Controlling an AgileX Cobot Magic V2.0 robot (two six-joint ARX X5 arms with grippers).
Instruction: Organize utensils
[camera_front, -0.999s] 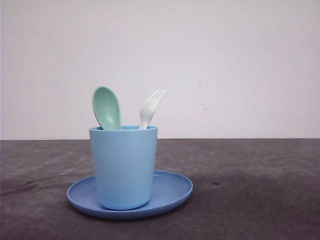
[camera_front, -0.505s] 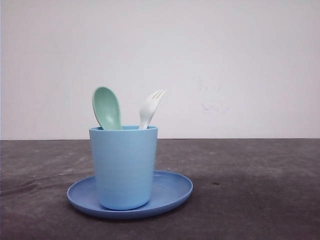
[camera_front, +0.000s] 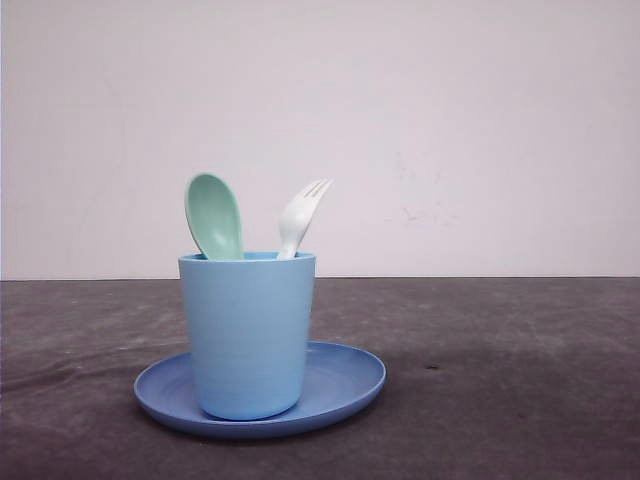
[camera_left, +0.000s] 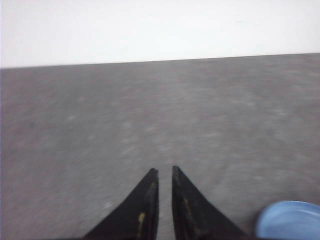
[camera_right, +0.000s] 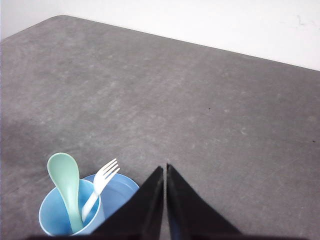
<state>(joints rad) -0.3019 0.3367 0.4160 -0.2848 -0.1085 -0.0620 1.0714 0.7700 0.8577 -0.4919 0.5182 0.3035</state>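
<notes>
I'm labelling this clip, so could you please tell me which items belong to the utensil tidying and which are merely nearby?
Job items: mint-green spoon, white fork, both standing in the cup.
Just nearby: light blue cup, blue plate under it, grey table.

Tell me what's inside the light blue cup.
The cup holds a mint-green spoon and a white fork, heads sticking up above the rim. Their handles' lower ends are hidden by the cup wall.

Spoon (camera_front: 213, 217) left of fork (camera_front: 301, 215) — both in cup (camera_front: 248, 335) on plate (camera_front: 340, 385).
</notes>
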